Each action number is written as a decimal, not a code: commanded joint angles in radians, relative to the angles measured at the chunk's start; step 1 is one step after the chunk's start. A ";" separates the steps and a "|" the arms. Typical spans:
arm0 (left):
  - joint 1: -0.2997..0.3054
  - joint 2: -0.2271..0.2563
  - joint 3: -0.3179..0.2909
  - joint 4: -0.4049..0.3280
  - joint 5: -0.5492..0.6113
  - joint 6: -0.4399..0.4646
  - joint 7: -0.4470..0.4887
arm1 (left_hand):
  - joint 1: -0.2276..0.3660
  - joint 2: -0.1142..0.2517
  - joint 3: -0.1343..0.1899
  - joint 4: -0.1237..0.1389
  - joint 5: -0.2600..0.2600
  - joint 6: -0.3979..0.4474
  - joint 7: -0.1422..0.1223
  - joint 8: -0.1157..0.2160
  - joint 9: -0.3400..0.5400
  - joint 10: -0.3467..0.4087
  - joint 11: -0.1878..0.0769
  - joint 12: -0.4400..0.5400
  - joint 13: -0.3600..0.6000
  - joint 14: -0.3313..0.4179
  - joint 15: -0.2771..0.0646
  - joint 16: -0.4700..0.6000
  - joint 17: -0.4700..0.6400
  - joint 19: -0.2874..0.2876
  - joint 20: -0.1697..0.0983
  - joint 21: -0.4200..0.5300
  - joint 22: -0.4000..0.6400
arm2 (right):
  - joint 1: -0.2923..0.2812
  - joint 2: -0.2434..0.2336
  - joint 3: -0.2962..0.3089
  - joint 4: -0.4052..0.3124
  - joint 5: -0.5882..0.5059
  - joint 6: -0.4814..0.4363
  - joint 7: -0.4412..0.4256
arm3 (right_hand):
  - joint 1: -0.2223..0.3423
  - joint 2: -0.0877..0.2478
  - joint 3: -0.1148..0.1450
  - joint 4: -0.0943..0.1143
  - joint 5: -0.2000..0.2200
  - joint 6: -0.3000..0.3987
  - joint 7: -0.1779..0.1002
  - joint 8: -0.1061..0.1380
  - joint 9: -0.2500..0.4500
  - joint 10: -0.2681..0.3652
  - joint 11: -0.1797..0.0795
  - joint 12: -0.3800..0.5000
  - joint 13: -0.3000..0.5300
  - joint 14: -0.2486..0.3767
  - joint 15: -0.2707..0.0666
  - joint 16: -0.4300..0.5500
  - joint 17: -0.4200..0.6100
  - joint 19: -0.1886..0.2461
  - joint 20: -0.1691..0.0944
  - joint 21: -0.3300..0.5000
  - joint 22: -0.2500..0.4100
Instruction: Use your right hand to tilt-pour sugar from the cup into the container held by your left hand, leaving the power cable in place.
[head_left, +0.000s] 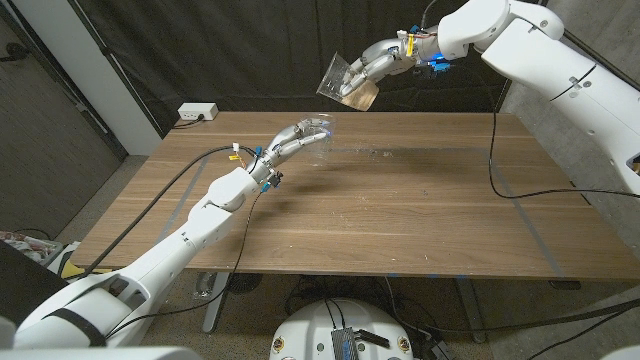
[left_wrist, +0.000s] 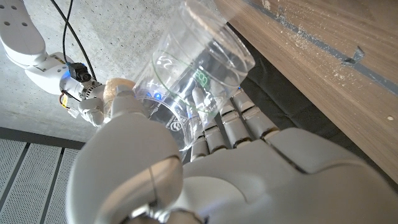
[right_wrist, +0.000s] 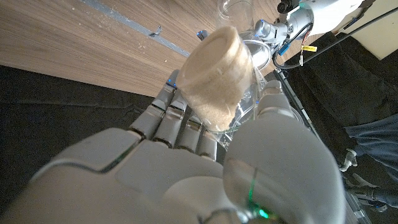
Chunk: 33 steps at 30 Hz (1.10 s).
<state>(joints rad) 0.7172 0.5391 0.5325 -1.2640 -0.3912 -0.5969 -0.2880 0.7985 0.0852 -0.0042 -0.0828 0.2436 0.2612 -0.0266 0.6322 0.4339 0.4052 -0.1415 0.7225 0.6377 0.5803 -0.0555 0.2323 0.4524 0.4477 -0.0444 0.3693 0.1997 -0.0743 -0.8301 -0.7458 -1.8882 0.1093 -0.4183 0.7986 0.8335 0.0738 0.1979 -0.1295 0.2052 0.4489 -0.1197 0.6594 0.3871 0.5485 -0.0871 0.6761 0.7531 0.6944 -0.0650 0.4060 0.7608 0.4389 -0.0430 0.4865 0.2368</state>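
My right hand (head_left: 385, 58) is raised over the table's far edge and grips a clear cup (head_left: 345, 80), tilted, with tan sugar (right_wrist: 214, 78) packed in it. The right wrist view shows the fingers (right_wrist: 180, 121) wrapped round the cup (right_wrist: 221, 68). Lower and to the left, my left hand (head_left: 288, 142) holds a clear container (head_left: 318, 130) well above the table; its mouth shows in the left wrist view (left_wrist: 205, 68) with nothing in it. Cup and container are apart. A black power cable (head_left: 545, 193) lies across the table's right side.
A white power strip (head_left: 197, 112) sits at the table's far left corner. The wooden table (head_left: 400, 220) carries a faint tape line (head_left: 533, 235) on the right. A dark curtain hangs behind the table.
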 joint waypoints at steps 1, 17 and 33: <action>0.007 0.010 -0.006 -0.018 -0.004 -0.004 -0.007 | 0.008 -0.007 -0.004 -0.005 -0.004 0.000 0.000 0.008 0.005 -0.004 0.003 0.006 0.007 0.008 -0.121 -0.004 0.004 0.003 -0.008 0.000 0.003 | -0.002 0.002 -0.015 0.001 -0.034 0.009 0.016 | -0.005 -0.008 0.002 0.002 0.009 0.025 -0.022 -0.002 0.001 0.008 0.004 -0.005 0.007 0.008 -0.163 -0.006 -0.002 0.006 -0.064 0.008 -0.002; 0.022 0.029 -0.016 -0.048 -0.001 -0.006 -0.003 | 0.006 -0.010 -0.010 -0.004 -0.004 -0.007 -0.005 0.009 0.009 -0.012 0.010 0.012 0.016 0.011 -0.122 -0.008 0.009 0.003 -0.009 -0.002 0.003 | -0.006 -0.003 -0.029 -0.011 -0.076 0.029 0.043 | -0.016 -0.014 0.000 0.005 0.023 0.037 -0.028 0.000 0.002 0.010 0.000 -0.007 0.018 0.013 -0.163 -0.012 -0.011 0.004 -0.061 0.008 -0.005; 0.019 0.039 -0.022 -0.044 0.013 -0.023 -0.002 | -0.007 -0.012 -0.020 0.003 -0.003 -0.012 -0.033 0.008 0.011 -0.026 0.002 0.013 0.021 0.004 -0.126 -0.015 0.014 0.000 -0.010 -0.004 0.003 | 0.017 0.018 -0.054 0.005 -0.148 0.076 0.093 | -0.041 -0.018 -0.006 0.015 0.039 0.032 -0.042 -0.010 -0.002 0.008 -0.002 -0.018 0.019 0.023 -0.162 -0.016 -0.019 -0.001 -0.055 0.006 -0.009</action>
<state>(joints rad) 0.7403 0.5749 0.5130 -1.3155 -0.3892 -0.6025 -0.2905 0.7979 0.0743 -0.0180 -0.0775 0.2436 0.2438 -0.0477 0.6366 0.4432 0.3803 -0.1330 0.7305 0.6563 0.5803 -0.0553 0.2245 0.4618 0.4478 -0.0443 0.3655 0.2000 -0.0704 -0.8237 -0.7879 -1.8901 0.0021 -0.3641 0.8612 0.8055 0.0468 0.1902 -0.1224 0.2370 0.4607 -0.1327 0.6564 0.3856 0.5581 -0.0842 0.6638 0.7753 0.7097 -0.0680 0.3905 0.7409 0.4388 -0.0431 0.4864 0.2274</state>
